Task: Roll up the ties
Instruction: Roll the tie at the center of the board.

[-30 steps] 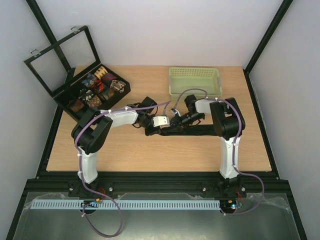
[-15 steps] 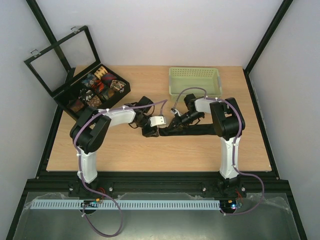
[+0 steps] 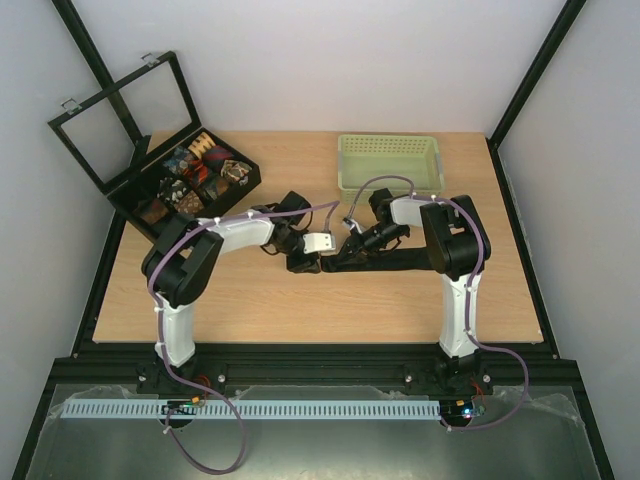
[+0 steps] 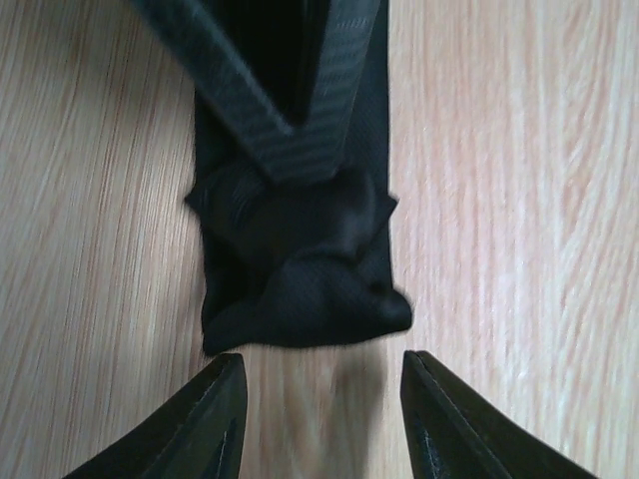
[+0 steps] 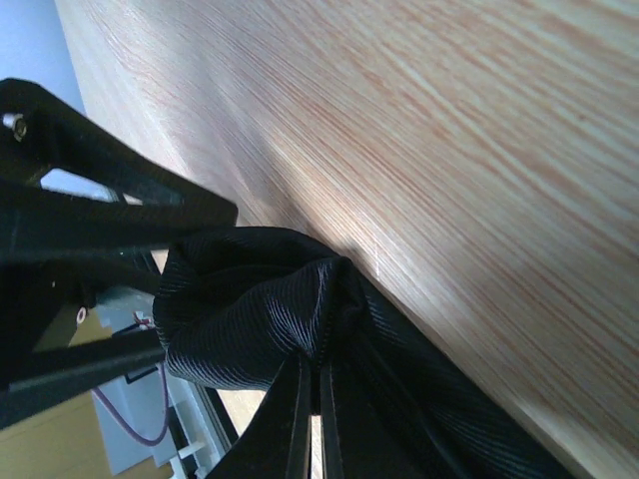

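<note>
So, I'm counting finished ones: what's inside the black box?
Rolled patterned ties, brown, orange and blue, sit in the box's compartments. The left arm partly covers its nearest corner.

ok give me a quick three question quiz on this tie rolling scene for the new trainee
1. True or false: the left gripper is clamped on the black tie.
2. Where do the rolled patterned ties sit? A) in the green basket B) in the black box C) in the left gripper
3. Fill in: the ___ gripper pinches the black tie.
Key: 1 false, its jaws stand open, just short of the tie. 2 B, the basket holds none. 3 right, the right gripper is shut on the fabric.
</note>
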